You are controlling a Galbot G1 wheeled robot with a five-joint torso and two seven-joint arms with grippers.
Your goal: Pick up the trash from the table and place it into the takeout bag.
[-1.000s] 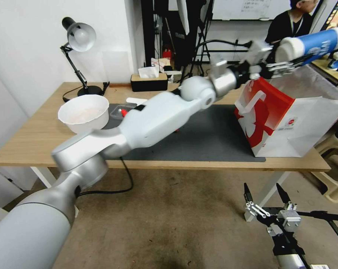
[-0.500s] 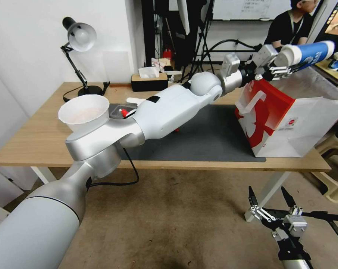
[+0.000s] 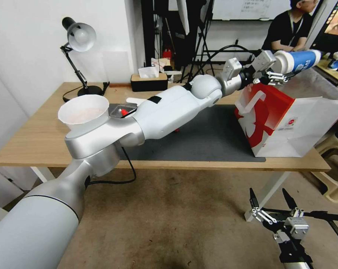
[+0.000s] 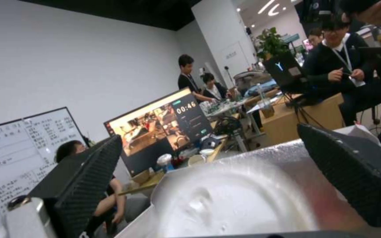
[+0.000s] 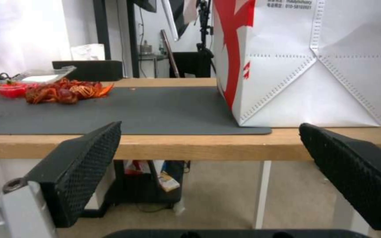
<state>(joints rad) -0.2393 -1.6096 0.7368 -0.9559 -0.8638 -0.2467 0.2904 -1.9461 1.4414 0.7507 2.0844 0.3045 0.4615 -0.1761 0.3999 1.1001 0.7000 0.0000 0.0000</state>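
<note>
**Blue cup released over the bag mouth**

The left gripper (image 3: 277,73) releases the blue cup (image 3: 297,61) on its side above the open top of the takeout bag (image 3: 288,123), which stands at the table's (image 3: 34,138) right end. The right gripper (image 3: 275,211) hangs spread in front of the table's edge.

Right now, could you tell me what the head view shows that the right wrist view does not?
Head view alone: the left tool releasing the blue cup sideways above the takeout bag, plus the white bowl. Right wrist view alone: the red crayfish shells on the mat, seen between the open right tool's fingers, held in front of the table's edge. Both share the bag, the table and the grey mat.
</note>
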